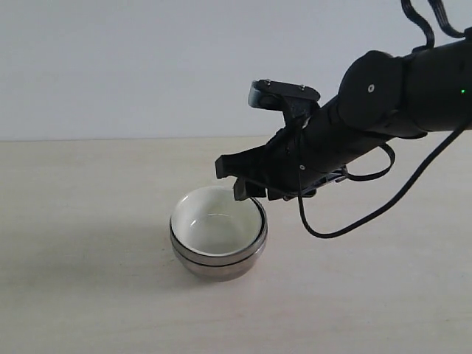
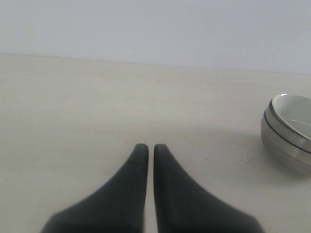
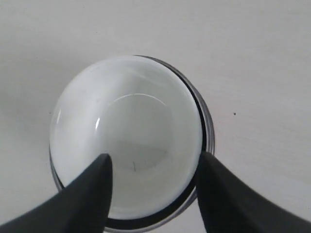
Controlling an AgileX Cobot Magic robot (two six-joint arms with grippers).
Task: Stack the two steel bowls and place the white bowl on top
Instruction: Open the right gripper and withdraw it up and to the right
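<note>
- Left gripper [image 2: 146, 151]: clenched, its two dark fingers [image 2: 132, 167] drawn together with only a thin slit between them. It gripped nothing and hung well above bare table [image 2: 97, 107], well apart from the bowls. We found it in its own wrist view only.
- Stack, middle of the table [image 1: 88, 221]: the white bowl [image 1: 217, 221] sat nested on top of the two steel bowls [image 1: 221, 267], upright, rims nearly level.
- From the left wrist camera the stack was cut off by the frame edge; only part of the white bowl [image 2: 297, 108] and the steel wall [image 2: 284, 151] showed.
- The steel bowls read as two bands parted by a dark line. We could not tell from that which was the wider one.
- Right gripper [image 1: 236, 181]: released, jaws spread wide, holding nothing, poised just above the stack's far right rim.
- Right wrist camera: the gripper [image 3: 154, 159] straddled the white bowl [image 3: 126, 116], one finger [image 3: 92, 194] over its inside and the other at its edge. We could not tell whether either touched.
- The white bowl hid the steel bowls [image 3: 210, 131] except for a thin crescent of rim.
</note>
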